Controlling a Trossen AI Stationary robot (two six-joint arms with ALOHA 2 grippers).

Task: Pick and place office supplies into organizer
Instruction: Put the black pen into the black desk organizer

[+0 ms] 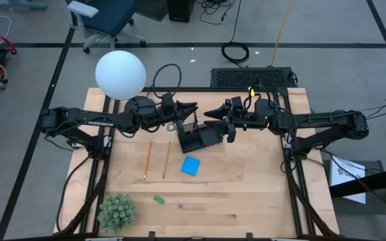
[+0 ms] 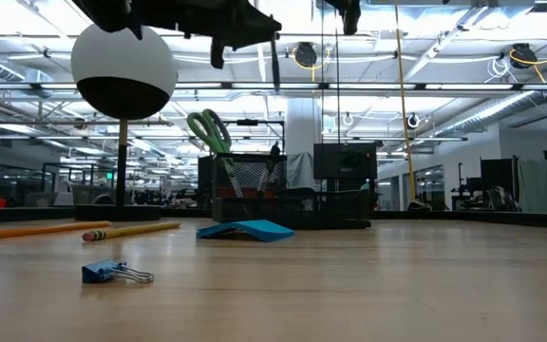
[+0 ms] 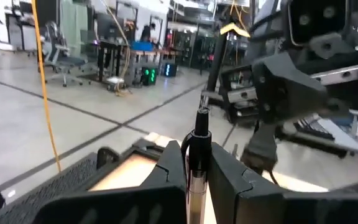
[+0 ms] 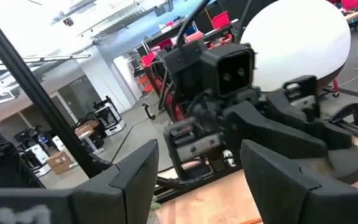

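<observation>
Centrally, the black mesh-walled organizer (image 1: pixel 200 138) sits on the pale wooden tabletop (image 1: pixel 246 187) with green-handled scissors (image 2: pixel 209 129) standing upright in it, while two thin orange-yellow pencils (image 1: pixel 157 159), a square blue note pad (image 1: pixel 190 165), a small green eraser (image 1: pixel 159 199) and a tiny blue binder clip (image 2: pixel 114 273) lie toward its 6 and 7 o'clock. Just above it, the left hand (image 3: pixel 194 180) is clamped on a slim dark pen (image 3: pixel 198 155) with a metallic barrel, and the right hand (image 4: pixel 194 168), at about 2 o'clock of the organizer, faces it with fingers apart and nothing between them.
</observation>
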